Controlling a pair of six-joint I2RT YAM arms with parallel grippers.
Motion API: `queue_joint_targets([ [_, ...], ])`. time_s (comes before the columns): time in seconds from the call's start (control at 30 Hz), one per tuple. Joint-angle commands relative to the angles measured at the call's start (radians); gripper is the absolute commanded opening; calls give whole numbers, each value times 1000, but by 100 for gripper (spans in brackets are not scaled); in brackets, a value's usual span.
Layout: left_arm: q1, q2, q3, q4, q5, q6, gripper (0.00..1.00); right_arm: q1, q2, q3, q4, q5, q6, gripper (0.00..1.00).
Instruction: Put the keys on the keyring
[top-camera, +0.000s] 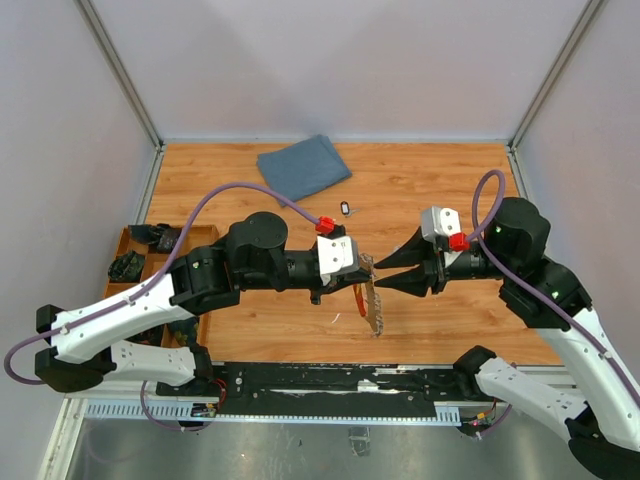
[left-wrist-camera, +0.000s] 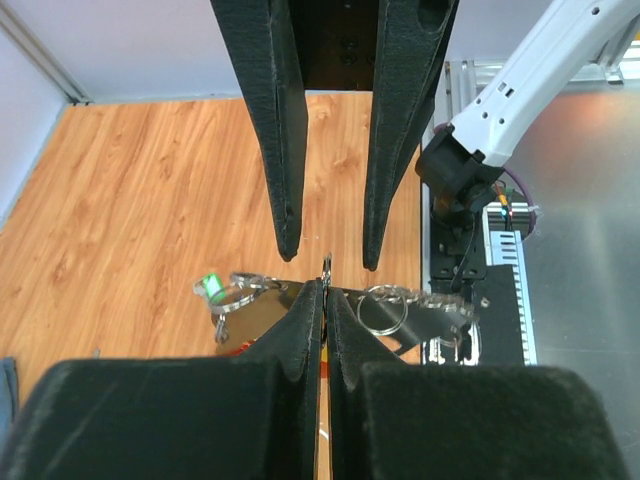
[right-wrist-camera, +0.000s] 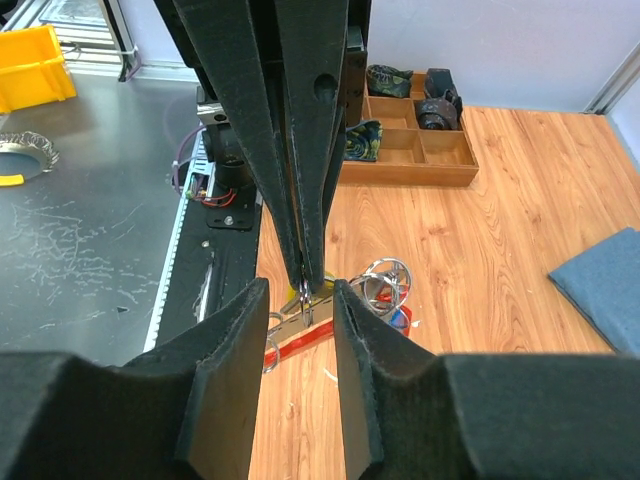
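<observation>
The keyring hangs in mid-air above the wooden counter, with its silvery chain drooping from it. My left claw is squeezed fully closed on a thin metal ring at the top of the keyring, and that ring pokes up edge-on from between the tips. Below the pinch I see the keyring's red loop and a cluster of silver split rings. A bit of blue plastic shows just under those rings, too small for me to say whether it is a key head. A small green tag sits at the same end of the cluster.

My right claw faces the keyring head-on. Its jaws are partly apart, one on each side of the pinched ring, with a gap on both sides and nothing held.

A small dark item lies on the counter beyond the keyring; I cannot tell what it is. A folded blue cloth lies farther beyond the keyring. A wooden compartment tray sits well off to the keyring's left-arm side.
</observation>
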Motion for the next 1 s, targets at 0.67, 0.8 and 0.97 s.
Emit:
queue_joint_targets([
  [0.67, -10, 8, 49, 7, 16, 17, 0, 17, 23, -9, -8, -32, -15, 18],
  [0.8, -10, 14, 53, 3, 19, 18, 1, 18, 21, -11, -13, -32, -14, 4],
  [0.97, -9, 10, 56, 3, 10, 16, 1, 18, 23, 0, -48, -7, -33, 0],
])
